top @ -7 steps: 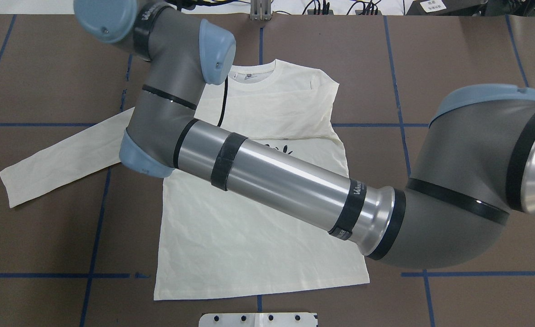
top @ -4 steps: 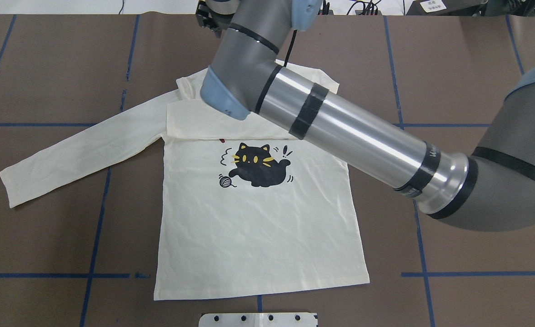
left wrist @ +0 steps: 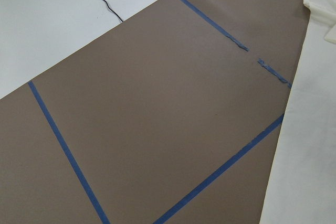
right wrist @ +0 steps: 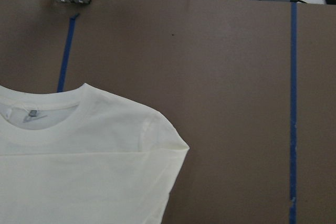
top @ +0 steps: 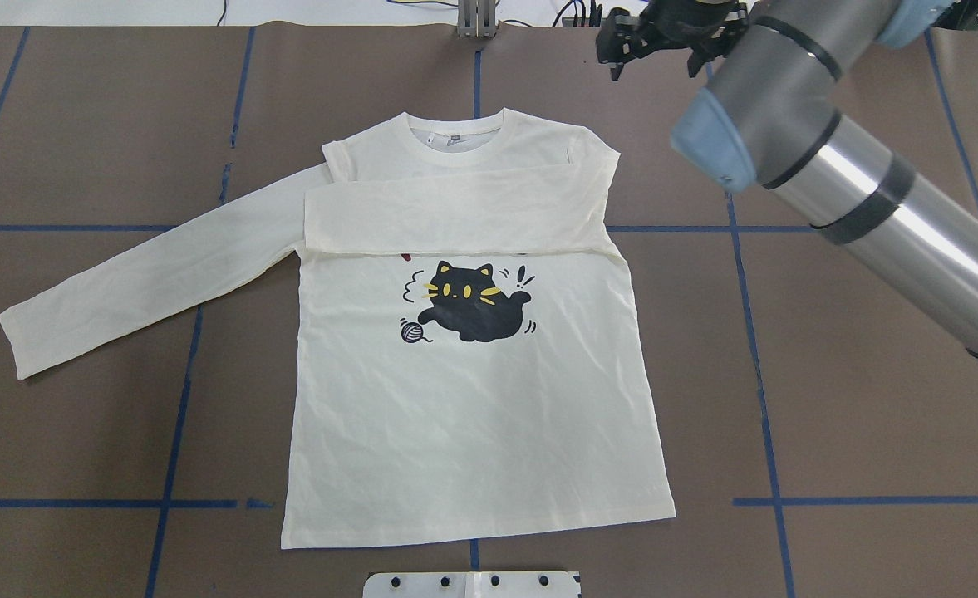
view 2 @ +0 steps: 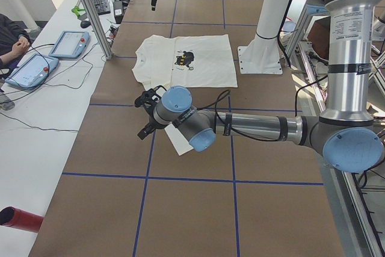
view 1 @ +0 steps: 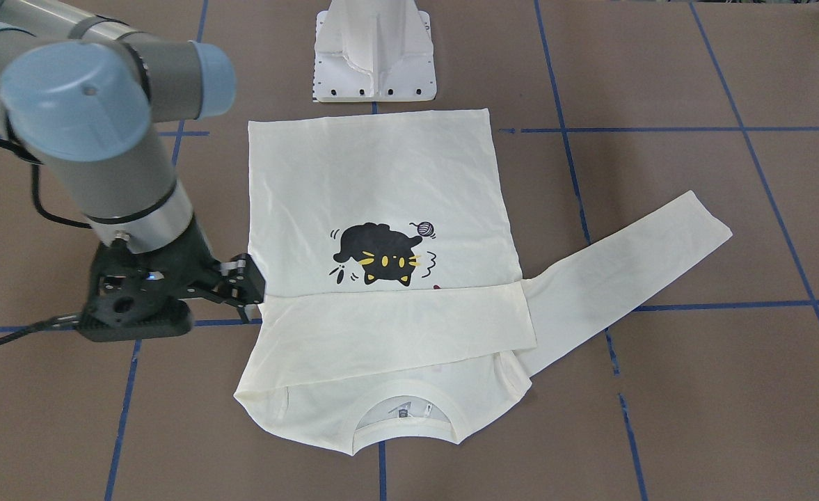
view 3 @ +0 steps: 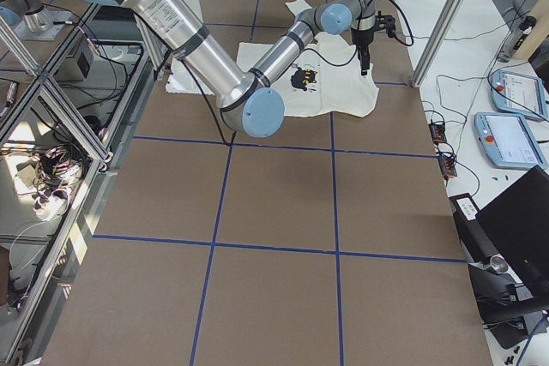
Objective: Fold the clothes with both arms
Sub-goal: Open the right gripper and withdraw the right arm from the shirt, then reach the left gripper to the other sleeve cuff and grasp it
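Though lying flat, likely soft, light, limp; pinch shirt (top: pixel 472 415) at sleeve cuff (top: pixel 15 340), well out from cat print (top: pixel 472 303). Right gripper (top: pixel 653 58) splayed, empty; left gripper (view 2: pixel 139 118), likewise.

A robotics lab: a brown paper-covered tabletop (top: pixel 871 415) gridded with blue tape lines (top: pixel 81 503), silver aluminium frame posts (view 2: pixel 90 10), and grey-blue handheld control tablets (view 2: pixel 68 43) (probably teach pendants) on a white side bench (view 2: pixel 36 106).

shirt (view 2: pixel 207 67) flat on table (view 2: pixel 192 209), left arm (view 2: pixel 258 126) outstretched
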### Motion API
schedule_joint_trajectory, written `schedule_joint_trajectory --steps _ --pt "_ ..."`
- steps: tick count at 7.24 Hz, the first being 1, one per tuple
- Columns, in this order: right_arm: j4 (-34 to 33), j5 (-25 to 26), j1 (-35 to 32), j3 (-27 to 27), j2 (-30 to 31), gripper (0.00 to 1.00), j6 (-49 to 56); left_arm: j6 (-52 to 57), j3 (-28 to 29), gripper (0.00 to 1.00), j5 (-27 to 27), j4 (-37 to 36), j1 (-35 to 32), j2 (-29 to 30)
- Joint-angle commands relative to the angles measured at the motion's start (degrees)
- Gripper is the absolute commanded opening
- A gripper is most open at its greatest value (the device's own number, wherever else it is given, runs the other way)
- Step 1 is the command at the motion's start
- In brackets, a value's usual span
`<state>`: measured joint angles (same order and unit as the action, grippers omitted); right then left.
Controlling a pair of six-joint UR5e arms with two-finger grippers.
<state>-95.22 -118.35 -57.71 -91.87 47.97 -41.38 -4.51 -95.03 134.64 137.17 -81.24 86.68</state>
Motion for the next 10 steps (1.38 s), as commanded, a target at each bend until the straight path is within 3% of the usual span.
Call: schedule_joint_trajectory --steps 1,3,4,5,7,10 --pt "0.82 -6.34 -7.3 -6.99 13.66 1.0 17.83 -8.19 -0.42 1.0 -4.87 5.78 6.49 -2.72" --pt "1.7 -11.17 -14.85 -10.16 24.22 1.0 28.77 -16.46 -0.42 1.0 -12.52 16.15 16.33 -8.6" --pt "5.62 -13.38 -17.41 -10.78 29.41 1.0 30.64 -16.93 -0.51 1.0 -18.3 17.5 21.77 -10.37" --pt "8.53 -15.14 -18.05 -11.31 32.59 1.0 30.57 -16.85 -0.42 1.0 -20.71 17.86 25.65 -11.78" --pt "8.83 -14.9 -18.49 -12.45 34.11 1.0 29.78 -16.67 -0.42 1.0 -24.84 18.74 32.08 -14.59" --pt "8.83 -14.72 -18.58 -12.54 34.91 1.0 29.86 -16.76 0.01 0.85 -28.9 18.66 37.63 -15.4"
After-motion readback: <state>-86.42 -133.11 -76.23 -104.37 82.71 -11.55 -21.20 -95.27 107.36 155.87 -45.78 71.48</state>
